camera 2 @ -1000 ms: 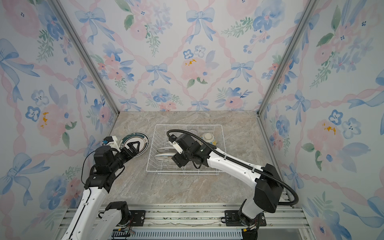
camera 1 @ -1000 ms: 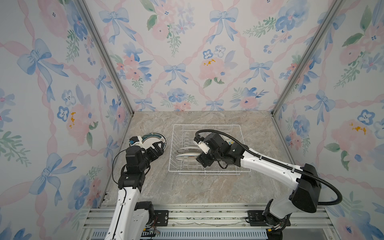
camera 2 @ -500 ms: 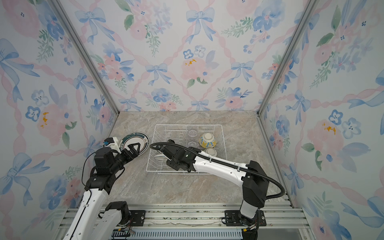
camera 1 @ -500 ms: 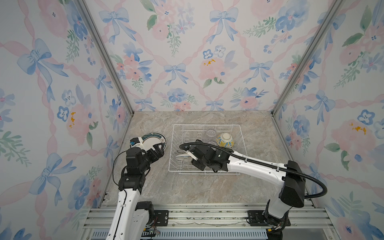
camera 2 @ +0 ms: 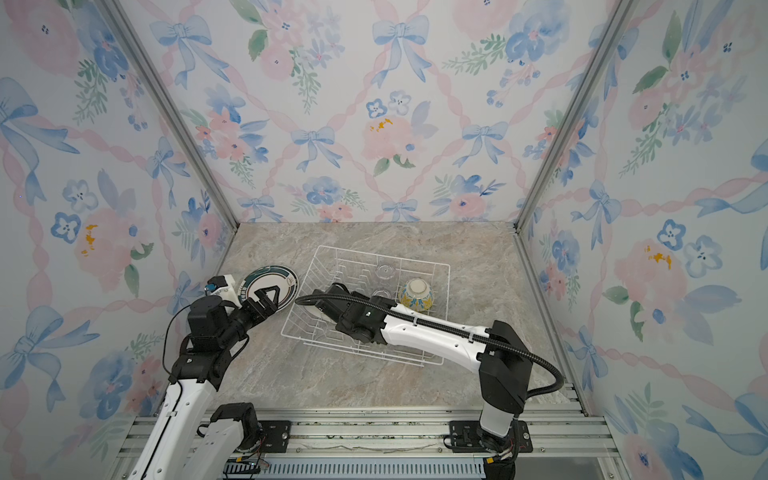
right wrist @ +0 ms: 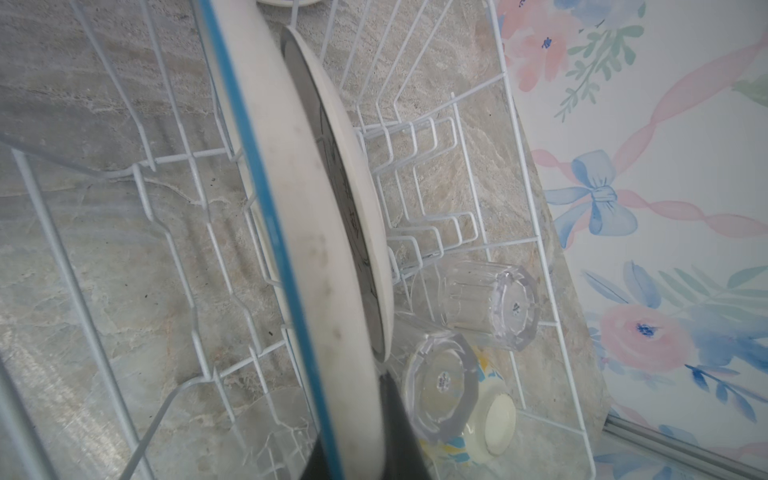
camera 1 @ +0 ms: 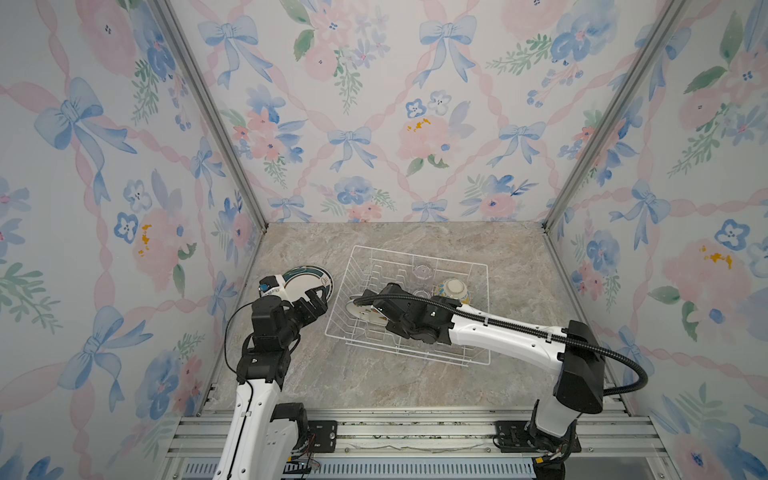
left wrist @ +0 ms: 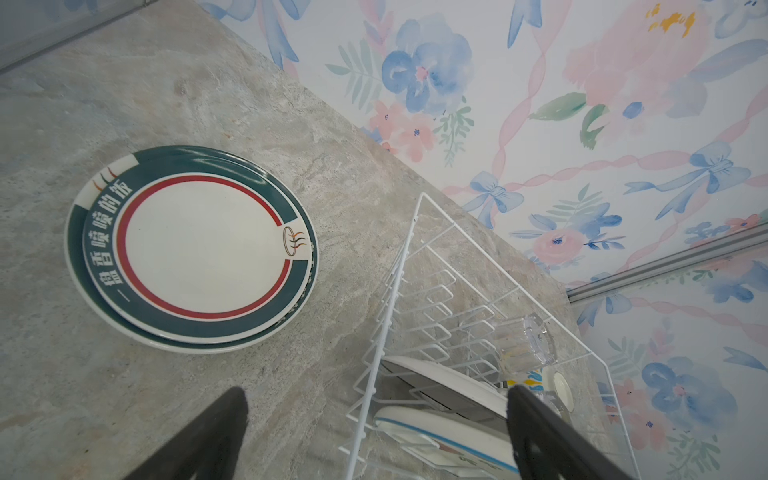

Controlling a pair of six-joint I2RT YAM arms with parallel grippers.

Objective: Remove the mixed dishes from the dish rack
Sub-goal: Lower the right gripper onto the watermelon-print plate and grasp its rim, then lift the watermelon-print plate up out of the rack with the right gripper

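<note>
Blue-rimmed plate (right wrist: 316, 257) in dish rack (camera 1: 478, 270), right gripper (right wrist: 361, 453) clamped (edge-on)

In both top views the surface (camera 1: 374, 374) lies bare in front of the dish rack (camera 1: 478, 266). Stacked plates (left wrist: 191, 249) block its left side. Inside, two upright plates (right wrist: 324, 232), glasses (right wrist: 486, 303) and a bowl (camera 1: 453, 289) crowd the prongs.

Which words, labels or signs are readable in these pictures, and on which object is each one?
"一盘香喷喷的饭": white characters on the green rim of the top plate lying on the table, in the left wrist view.
Glass bases: small marks, too small to read.
Plates in the dish rack: dark print, too blurred to read.
</note>
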